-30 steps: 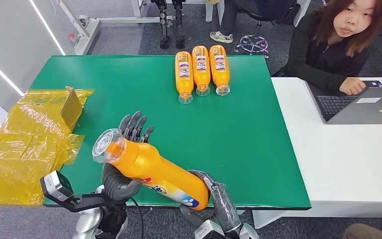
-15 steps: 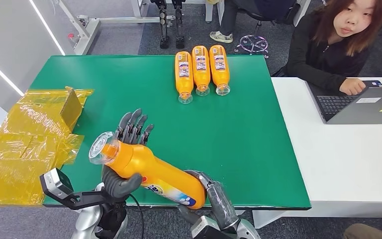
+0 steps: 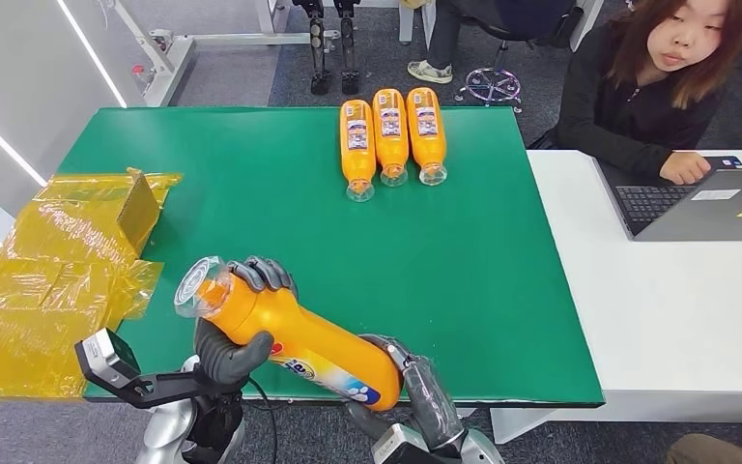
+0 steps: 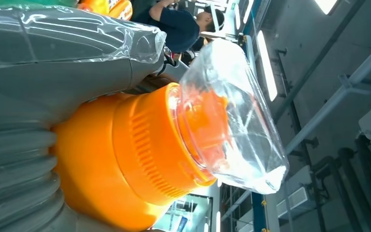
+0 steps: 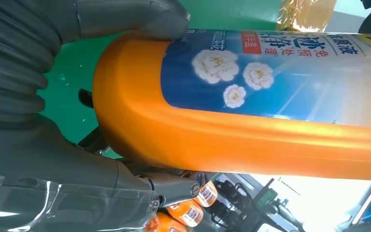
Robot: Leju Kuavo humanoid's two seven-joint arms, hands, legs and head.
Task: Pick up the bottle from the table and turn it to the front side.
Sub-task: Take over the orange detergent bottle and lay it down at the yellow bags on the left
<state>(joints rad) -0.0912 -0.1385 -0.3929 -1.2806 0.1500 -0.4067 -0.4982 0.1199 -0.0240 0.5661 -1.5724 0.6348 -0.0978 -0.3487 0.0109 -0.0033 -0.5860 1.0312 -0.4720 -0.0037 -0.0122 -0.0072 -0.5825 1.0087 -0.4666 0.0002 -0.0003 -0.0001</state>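
Note:
An orange bottle (image 3: pixel 299 340) with a clear cap (image 3: pixel 196 284) and a blue label is held slanting above the near edge of the green table (image 3: pixel 251 174). My left hand (image 3: pixel 237 329) grips its neck end, fingers now wrapped over the top, thumb below. The right hand (image 3: pixel 420 387) holds the bottle's base. In the left wrist view the orange neck (image 4: pixel 140 159) and clear cap (image 4: pixel 232 111) sit against my left hand (image 4: pixel 43 72). The right wrist view has the blue label with white flowers (image 5: pixel 270 72) and my right hand (image 5: pixel 53 145) around the bottle's base.
Three more orange bottles (image 3: pixel 390 135) lie side by side at the table's far edge. Yellow plastic wrapping and a box (image 3: pixel 68 261) lie on the left. A person sits at a white desk (image 3: pixel 676 309) with a laptop (image 3: pixel 705 208) on the right.
My left hand's fingers, spread behind the bottle before, have curled over its neck. The bottle has shifted slightly lower and nearer to me.

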